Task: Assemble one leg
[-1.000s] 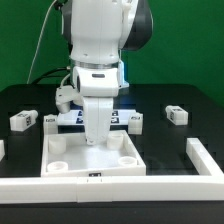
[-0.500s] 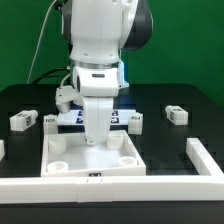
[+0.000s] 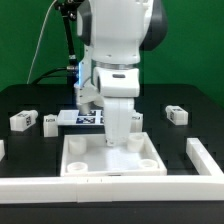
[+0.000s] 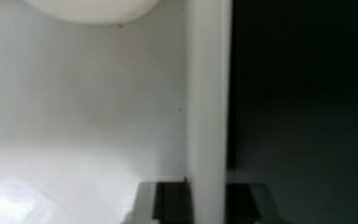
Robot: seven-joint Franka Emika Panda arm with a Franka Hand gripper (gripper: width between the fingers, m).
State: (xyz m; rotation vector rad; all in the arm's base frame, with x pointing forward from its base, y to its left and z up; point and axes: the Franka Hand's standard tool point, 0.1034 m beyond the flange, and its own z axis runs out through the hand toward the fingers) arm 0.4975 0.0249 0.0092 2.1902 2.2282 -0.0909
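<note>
The large white square tray (image 3: 112,171) with round corner sockets lies in the middle of the black table. My gripper (image 3: 118,141) reaches straight down at the tray's far wall and is shut on it. In the wrist view the tray's upright wall (image 4: 208,100) runs between my two dark fingers (image 4: 167,205), with one round socket (image 4: 91,8) at the edge of the picture. Small white legs with marker tags lie loose on the table: two at the exterior view's left (image 3: 22,120) (image 3: 50,122), one behind the tray (image 3: 137,120) and one at the right (image 3: 176,114).
The marker board (image 3: 85,118) lies behind the tray, partly hidden by the arm. A white rail (image 3: 100,187) runs along the table's front and turns back at the exterior view's right (image 3: 205,155).
The arm and the tray have moved together toward the exterior view's right. The loose legs have not moved.
</note>
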